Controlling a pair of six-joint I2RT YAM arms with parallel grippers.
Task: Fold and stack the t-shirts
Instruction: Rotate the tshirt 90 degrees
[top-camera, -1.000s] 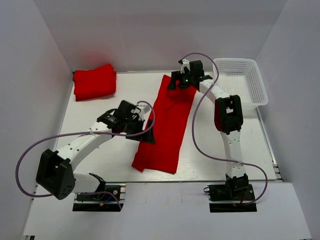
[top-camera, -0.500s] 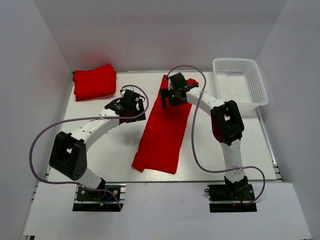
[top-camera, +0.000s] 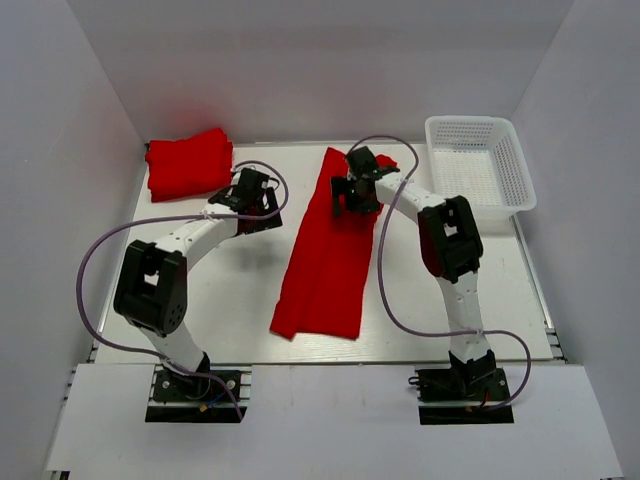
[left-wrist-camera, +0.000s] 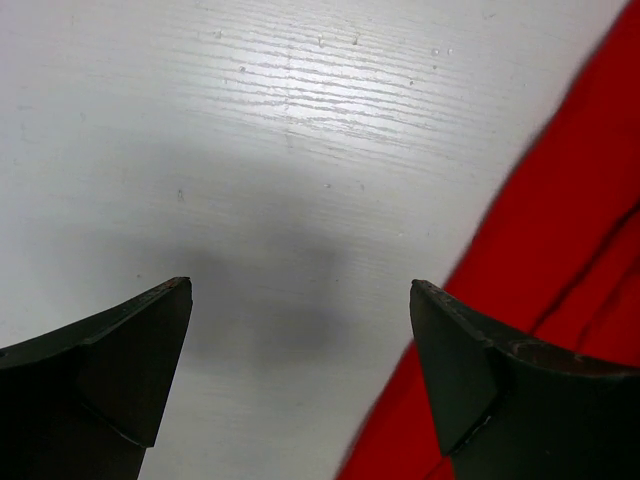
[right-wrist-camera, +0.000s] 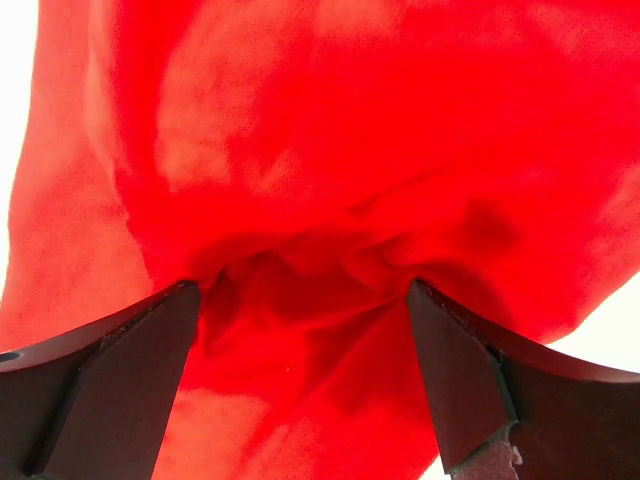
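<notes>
A long red t-shirt (top-camera: 325, 265), folded into a strip, lies across the middle of the table. A folded stack of red t-shirts (top-camera: 188, 163) sits at the far left. My left gripper (top-camera: 258, 197) is open and empty over bare table, just left of the strip. In the left wrist view the gripper (left-wrist-camera: 300, 330) has the shirt's edge (left-wrist-camera: 580, 230) at its right. My right gripper (top-camera: 355, 192) is over the strip's far end. In the right wrist view the gripper (right-wrist-camera: 300, 320) is wide open, with bunched red cloth (right-wrist-camera: 330, 180) between the jaws.
A white mesh basket (top-camera: 520, 170) stands at the far right corner. White walls enclose the table on the left, back and right. The arms' purple cables loop over the table near each arm.
My left arm moved away from the strip's left edge and swung back and left. My right gripper moved nearer, over the strip's far end. The strip's near end shifted slightly.
</notes>
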